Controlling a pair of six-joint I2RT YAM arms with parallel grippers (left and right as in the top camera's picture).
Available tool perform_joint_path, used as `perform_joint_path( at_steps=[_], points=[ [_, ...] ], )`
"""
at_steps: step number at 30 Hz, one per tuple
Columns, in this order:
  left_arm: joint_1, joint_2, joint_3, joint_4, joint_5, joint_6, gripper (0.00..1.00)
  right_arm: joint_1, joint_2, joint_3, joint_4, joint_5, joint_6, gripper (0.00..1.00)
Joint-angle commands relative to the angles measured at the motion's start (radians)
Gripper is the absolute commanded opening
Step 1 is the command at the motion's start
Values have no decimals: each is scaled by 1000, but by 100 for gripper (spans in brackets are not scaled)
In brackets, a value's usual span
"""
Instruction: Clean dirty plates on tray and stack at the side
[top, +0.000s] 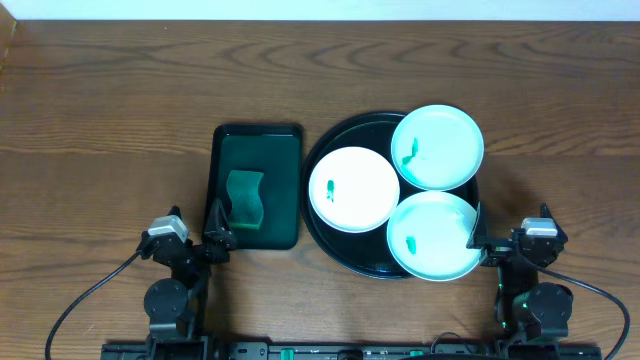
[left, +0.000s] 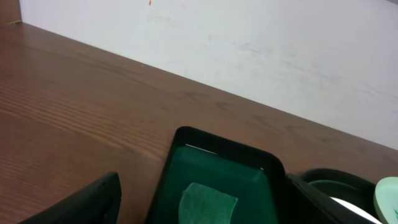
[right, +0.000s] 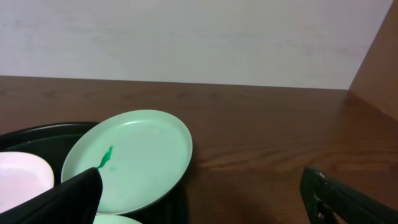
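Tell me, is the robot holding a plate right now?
No, nothing is held. The left gripper and right gripper are both open and empty.

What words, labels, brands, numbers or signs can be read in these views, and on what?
None readable.
The plates carry only green smudges, no lettering.
The round black tray, the dark green rectangular tray and the green sponge in it show no markings.
A red speck on the wall, left wrist view, is too small to read.
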Motion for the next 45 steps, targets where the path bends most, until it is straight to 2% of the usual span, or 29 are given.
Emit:
perform_joint_path(
  at_steps=[1,18,26,32,34,38,41,45],
  points=[
    [-3,-5,-8,-47,-13,13,82,9,3,-1,-1,17,9,99],
    [-3,-5,-8,-47,-13,13,82,9,3,9,-1,-40,9,99],
    [-3,-5,-8,-47,-13,13,81,9,79,244,-175,-67,51,99],
    [-3,-6,-8,-47,-13,13,81,9,374,536,-271,-158,81,99],
    [-3,-5,-8,-47,-13,13,82,9,520,684,-361,-204,81,99],
    [-3,-6,-8,-47,-13,13,81,10,850,1048,-685,-285,80,99],
    [-3,-6,-8,-47,-13,13,82,10,1022,1246,-892,-323,80,99],
    [-3,-6,-8,-47,-13,13,81,10,1199,1395,-981,-473,87,99]
  ],
)
